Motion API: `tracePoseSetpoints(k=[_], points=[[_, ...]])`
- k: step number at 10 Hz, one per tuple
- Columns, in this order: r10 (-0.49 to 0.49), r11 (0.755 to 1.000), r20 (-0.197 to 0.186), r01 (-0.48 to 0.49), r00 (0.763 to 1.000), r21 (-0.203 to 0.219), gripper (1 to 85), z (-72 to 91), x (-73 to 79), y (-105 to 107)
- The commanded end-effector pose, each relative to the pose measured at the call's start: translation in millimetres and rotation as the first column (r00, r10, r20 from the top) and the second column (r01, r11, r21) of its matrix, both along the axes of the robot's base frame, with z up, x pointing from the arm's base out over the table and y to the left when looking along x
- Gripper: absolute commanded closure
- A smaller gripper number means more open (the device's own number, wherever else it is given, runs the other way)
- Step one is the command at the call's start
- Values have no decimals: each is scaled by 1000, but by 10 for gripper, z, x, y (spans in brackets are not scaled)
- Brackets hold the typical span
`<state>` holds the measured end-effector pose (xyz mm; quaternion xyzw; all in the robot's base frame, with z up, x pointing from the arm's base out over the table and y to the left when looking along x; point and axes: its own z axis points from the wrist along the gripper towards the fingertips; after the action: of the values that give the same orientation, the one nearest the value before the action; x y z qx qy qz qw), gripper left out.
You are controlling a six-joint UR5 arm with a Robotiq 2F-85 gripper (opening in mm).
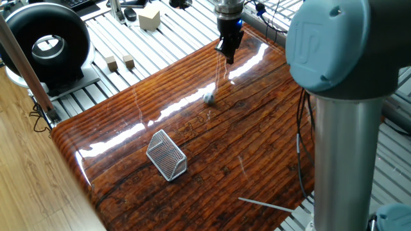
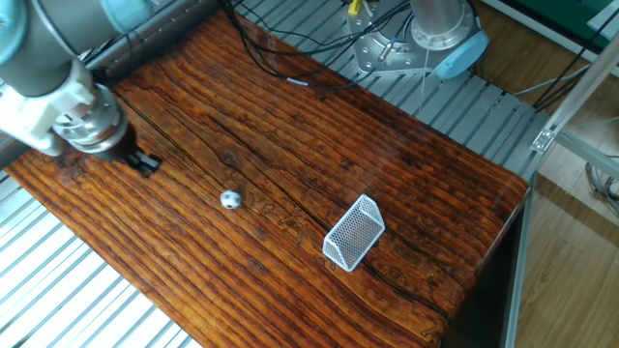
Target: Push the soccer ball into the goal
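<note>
The soccer ball (image 1: 209, 97) is a tiny white ball with black patches, lying free on the glossy wooden tabletop (image 1: 270, 160); it also shows in the other fixed view (image 2: 230, 200). The goal (image 1: 166, 155), a small silver mesh wedge, stands on the wood nearer the front left; in the other fixed view the goal (image 2: 354, 232) sits to the right of the ball. My gripper (image 1: 226, 54) hangs at the table's far edge, fingers together and holding nothing, well behind the ball. It shows at the left in the other fixed view (image 2: 145, 164).
A big black ring-shaped device (image 1: 45, 45) stands at the back left on the slatted metal bench. Small wooden cubes (image 1: 120, 62) and a larger block (image 1: 149, 18) lie near it. A thin white rod (image 1: 266, 203) lies at the wood's front right. Cables (image 2: 280, 43) trail across the far side.
</note>
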<state>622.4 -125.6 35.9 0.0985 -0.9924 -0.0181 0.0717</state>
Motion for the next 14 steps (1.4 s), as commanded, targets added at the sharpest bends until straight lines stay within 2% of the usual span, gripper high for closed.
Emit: tracePoseSetpoints(k=[1, 2, 3, 4, 6, 7, 8, 10, 11, 12, 13, 14], points=[[7, 999, 25, -8, 1000, 50, 847, 33, -103, 480], [22, 999, 33, -24, 999, 37, 847, 45, -105, 545], [35, 998, 36, -37, 999, 52, 847, 40, -132, 673], [30, 996, 32, -33, 999, 85, 847, 20, -219, 896], [92, 993, 67, -96, 993, 65, 847, -67, -231, 1086], [104, 990, 88, -112, 991, 84, 847, -124, -221, 1185], [110, 988, 74, -118, 991, 103, 847, -176, -325, 1234], [32, 991, 61, -40, 998, 129, 847, -204, -383, 1331], [-26, 991, -2, 26, 1000, 128, 847, -186, -529, 1349], [-87, 982, -33, 91, 996, 163, 847, -165, -595, 1471], [-103, 977, -39, 109, 994, 186, 847, -154, -622, 1543], [-108, 976, -34, 112, 994, 187, 847, -158, -646, 1557]])
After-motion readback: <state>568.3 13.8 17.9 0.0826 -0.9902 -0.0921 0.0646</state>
